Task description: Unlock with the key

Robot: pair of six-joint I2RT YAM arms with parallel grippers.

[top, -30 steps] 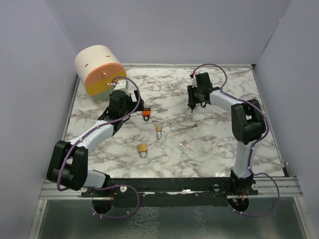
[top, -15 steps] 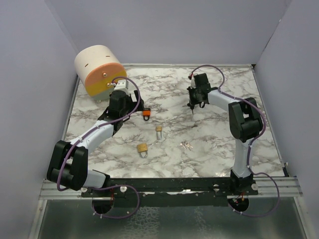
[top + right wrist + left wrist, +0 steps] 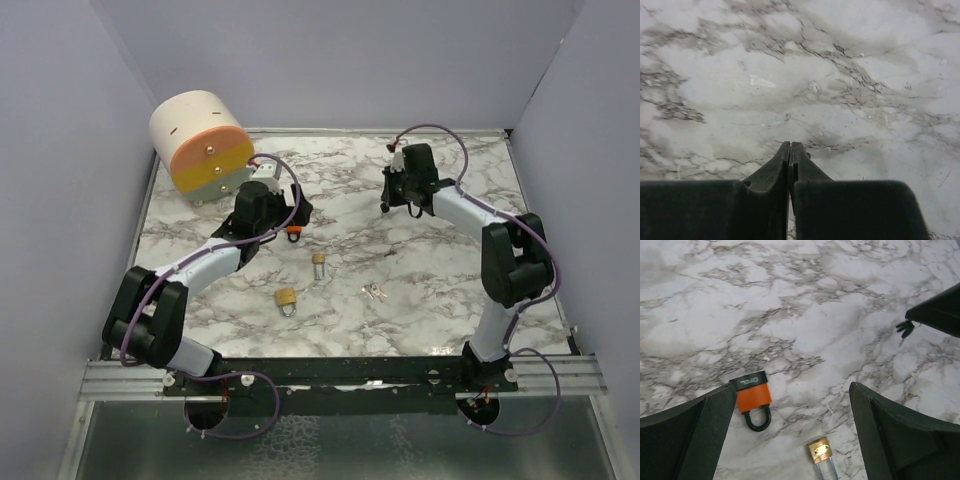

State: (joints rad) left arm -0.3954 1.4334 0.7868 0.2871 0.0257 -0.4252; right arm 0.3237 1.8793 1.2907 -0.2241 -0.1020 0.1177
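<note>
So the room is basically a box: plain pale lavender walls (image 3: 330, 60) on three sides, with a white marble-look tabletop (image 3: 440, 280) covered in grey veining. A metal rail (image 3: 340, 372) runs along the near edge, where my arms are bolted.

I'll place everything off the orange padlock (image 3: 293, 232), which is my task lock. It lies flat a bit left of the table's middle, black band on top, black shackle shut and pointing toward the near edge.

The biggest thing is a fat drum (image 3: 200, 145), back and left of the orange padlock. It's cream on the side, with an orange and yellow face tipped toward the table.

My left arm (image 3: 200, 265) reaches in from the near left and my right arm (image 3: 500, 240) comes in from the right. My left gripper (image 3: 792, 389) hangs right over the orange padlock, jaws spread wide and holding nothing. The lock sits just beside the inner edge of one finger.

My right gripper (image 3: 790, 145) is well off to the right of the padlock and a little farther back, up off the marble. It's pinched tight on a small dark key (image 3: 905, 329) that pokes out at the tip. From its own camera I only get a thin sliver between the pads.

- A small brass padlock (image 3: 319, 260) with a long silver shackle lies near the orange one, toward the near edge and slightly right.
- A chunkier brass padlock (image 3: 287, 298) lies farther toward the near edge.
- A little bunch of silver keys (image 3: 375, 292) lies near-right, well apart.
</note>
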